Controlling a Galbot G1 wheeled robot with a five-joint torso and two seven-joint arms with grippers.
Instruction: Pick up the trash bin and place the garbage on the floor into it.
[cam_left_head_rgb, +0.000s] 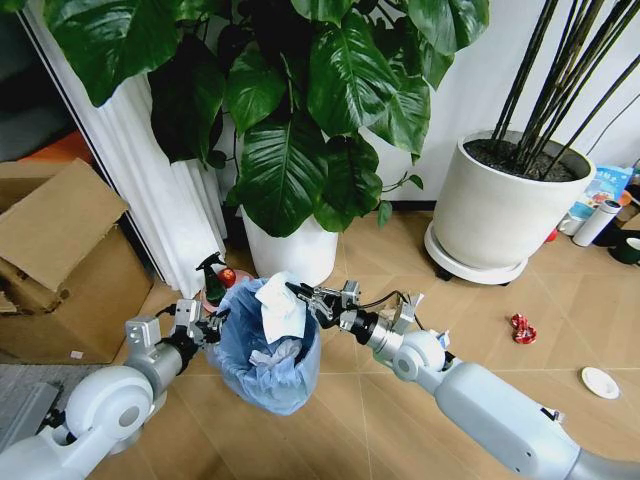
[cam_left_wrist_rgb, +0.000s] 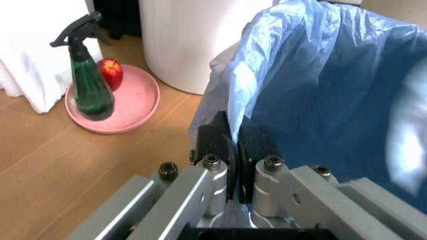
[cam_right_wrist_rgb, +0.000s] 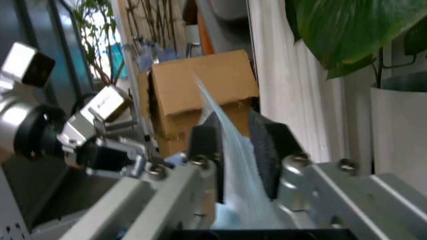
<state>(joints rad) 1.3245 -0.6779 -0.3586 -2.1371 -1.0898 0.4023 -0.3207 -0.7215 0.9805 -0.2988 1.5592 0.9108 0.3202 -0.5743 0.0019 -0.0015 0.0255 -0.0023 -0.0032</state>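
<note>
Two grippers are on the job at my end, one at each side of the trash bin (cam_left_head_rgb: 266, 352). The bin sits low in the centre of the head view on the floor (cam_left_head_rgb: 400, 420), its crinkled light-blue bag (cam_left_wrist_rgb: 320, 75) bulging over the rim. My left gripper (cam_left_head_rgb: 212, 324) is clamped on the bag at the bin's left edge — the left wrist view shows its dark pads (cam_left_wrist_rgb: 212, 145) pressed together with the blue plastic pinched between them. My right gripper (cam_left_head_rgb: 303, 296) reaches in from the other side, over the top of the bin, and is letting go of a piece of white crumpled paper (cam_left_head_rgb: 280, 305) that hangs into the bin mouth; in the right wrist view a pale sheet (cam_right_wrist_rgb: 230, 150) runs up between its two pads (cam_right_wrist_rgb: 267, 147), which are opening away from it.

More garbage lies on the planks to the right, well apart from the bin — a red crinkled wrapper (cam_left_head_rgb: 522, 329) and a white round disc (cam_left_head_rgb: 600, 382).

Just behind the bin stands a white plant pot (cam_left_head_rgb: 290, 250), and beside it a green spray bottle (cam_left_wrist_rgb: 90, 80) on a pink dish (cam_left_wrist_rgb: 133, 107) with a red fruit (cam_left_wrist_rgb: 111, 72). A cardboard box (cam_left_head_rgb: 60, 260) sits at the left.
</note>
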